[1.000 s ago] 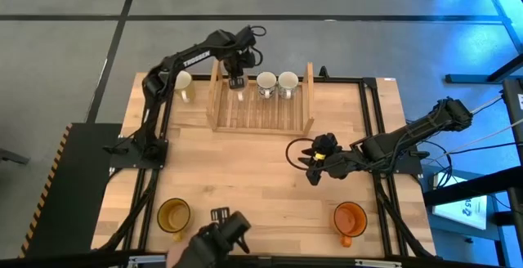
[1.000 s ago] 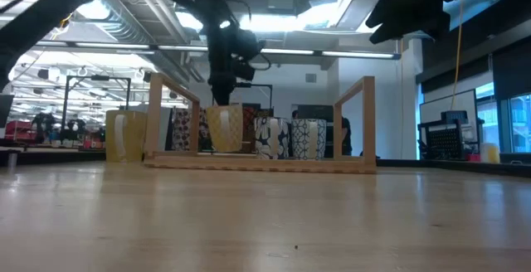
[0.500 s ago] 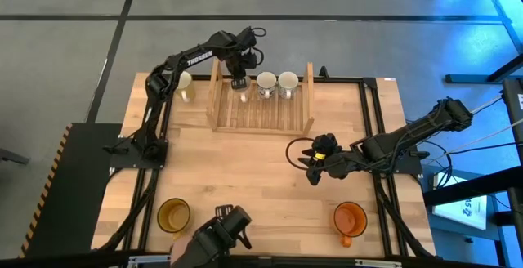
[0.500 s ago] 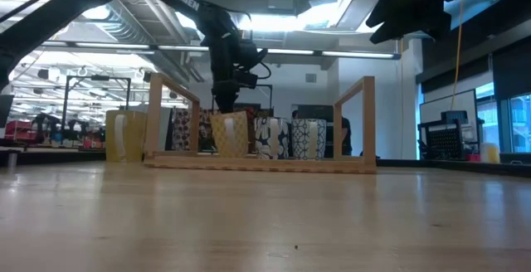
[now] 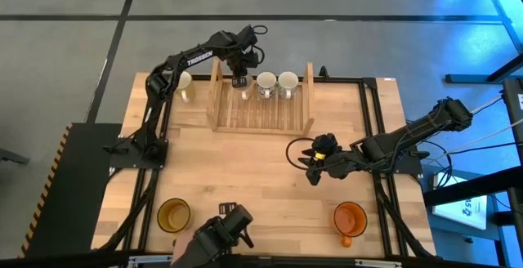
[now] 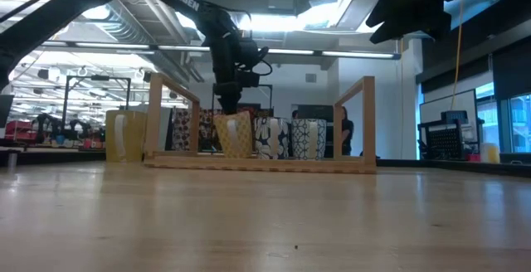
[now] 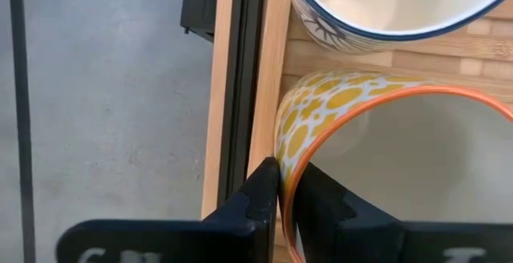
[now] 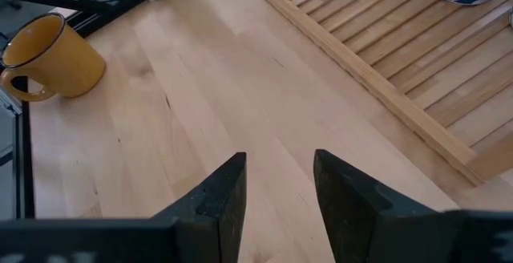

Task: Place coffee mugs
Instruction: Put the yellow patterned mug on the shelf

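Observation:
A wooden slatted rack (image 5: pixel 261 109) lies at the table's far side. Two patterned mugs (image 5: pixel 266 84) (image 5: pixel 287 82) stand at its far end. My left gripper (image 5: pixel 239 80) points steeply down beside them, shut on a yellow-patterned mug (image 6: pixel 233 135) with an orange rim; the gripper mostly hides this mug from above. A pale mug (image 5: pixel 185 84) stands left of the rack. An amber mug (image 5: pixel 173 215) and an orange mug (image 5: pixel 350 219) stand near the front edge. My right gripper (image 5: pixel 312 168) hangs open over the table's middle right. My left gripper has the yellow-patterned mug's wall at the rim (image 7: pixel 287 184) between its fingers, one finger inside the mug and one outside. The fingers come from above, pointing steeply down. The mug leans a little to the left with its base level with the other mugs' on the rack.
The blue-patterned mug (image 7: pixel 377 6) stands close beside the held one. The rack's upright end frames (image 6: pixel 365 123) rise at both ends. A person's dark shape (image 5: pixel 216 239) is at the near edge. Bare wood (image 8: pixel 200 95) lies under my right gripper, the amber mug (image 8: pixel 52 58) beyond it.
My left gripper has sunk a little and shifted toward the table's right with the yellow-patterned mug, rolling slightly. The mug now stands lower, down among the rack's mugs and closer to the blue-patterned one. The dark shape at the near edge has drifted right.

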